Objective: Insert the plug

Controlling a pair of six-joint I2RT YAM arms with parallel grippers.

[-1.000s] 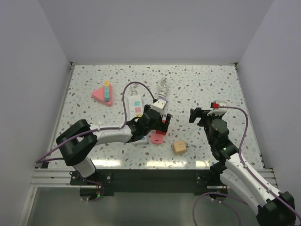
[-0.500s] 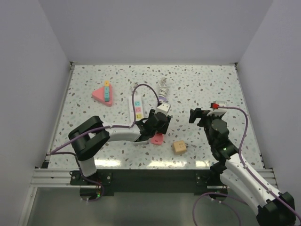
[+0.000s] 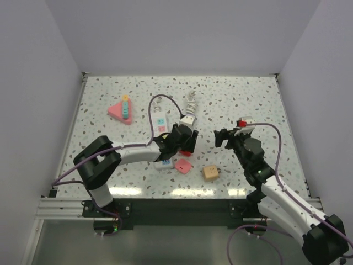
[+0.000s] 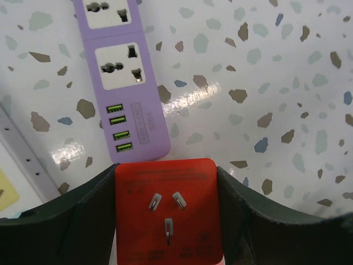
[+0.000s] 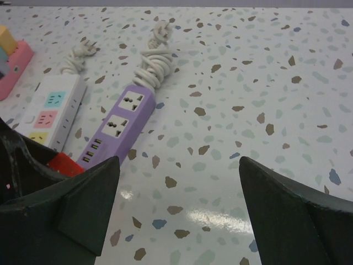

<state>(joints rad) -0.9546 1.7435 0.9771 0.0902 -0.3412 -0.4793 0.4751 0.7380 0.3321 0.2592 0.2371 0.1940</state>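
Observation:
The red plug (image 4: 168, 212) sits between the dark fingers (image 4: 71, 221) of my left gripper (image 4: 165, 176), which is shut on its two sides. Its three metal prongs face the wrist camera. Just ahead of it, the purple power strip (image 4: 118, 77) lies flat on the table with its sockets and USB ports facing up. From above, my left gripper (image 3: 185, 141) holds the plug (image 3: 188, 149) close to the near end of the purple power strip (image 3: 189, 120). To the right, my right gripper (image 3: 222, 138) hangs open and empty (image 5: 179, 204).
A white power strip (image 3: 160, 123) with coloured sockets lies left of the purple one, partly under the left arm. A pink block (image 3: 183, 164) and a wooden cube (image 3: 209, 173) lie near the front. A pink triangle (image 3: 121, 112) sits at the back left. The cord coil (image 3: 191, 101) lies behind the strips.
My left gripper's jaws have closed on the red plug. The left elbow has swung. My right gripper has shifted left toward the table's middle, still open.

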